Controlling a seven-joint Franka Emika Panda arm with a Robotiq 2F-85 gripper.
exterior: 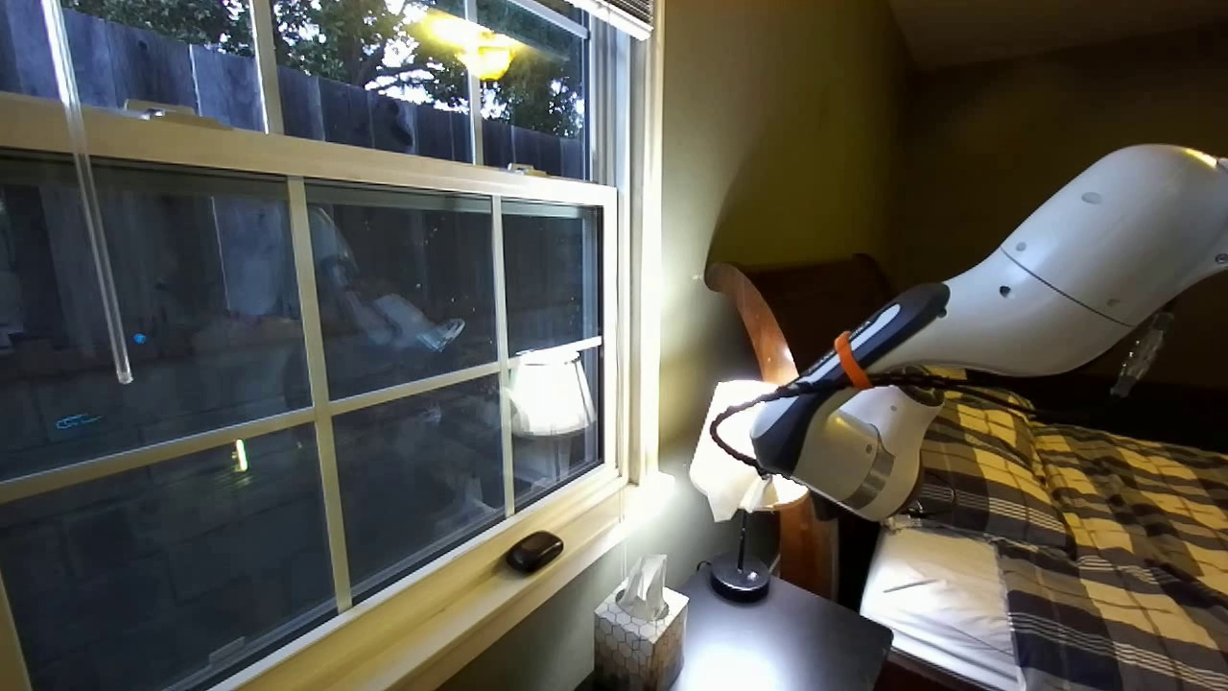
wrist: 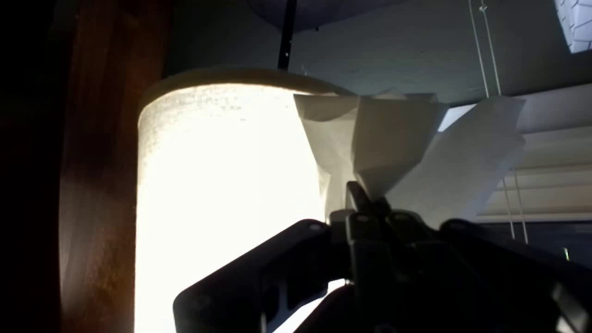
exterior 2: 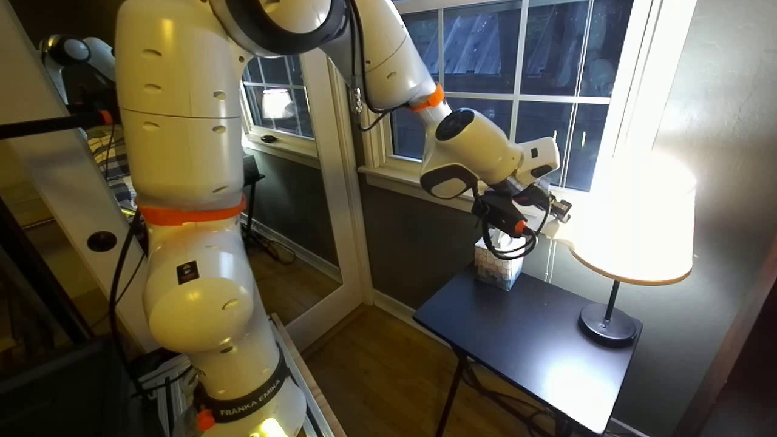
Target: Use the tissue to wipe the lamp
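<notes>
The wrist view is showing the tissue [wrist: 397, 148] fanning out just beside the lamp [wrist: 226, 185], near the lower part of its shade [wrist: 185, 231]. The step in hand is looking like the wipe, and doing it well is calling for a light touch: the lamp is standing on a slim stem [exterior 2: 612, 300], so a hard push could be tipping it. The loose part of the tissue should be leading along the curve, with the fingers [wrist: 355, 190] being kept off the shade. In an exterior view, the gripper [exterior 2: 564, 211] is sitting above the table [exterior 2: 522, 331], between the box [exterior 2: 499, 267] on the left and the lamp on the right. Its fingers are pressing together on the tissue, only thin folds lying between. Glare is making it hard to say whether the tissue is touching the shade.
</notes>
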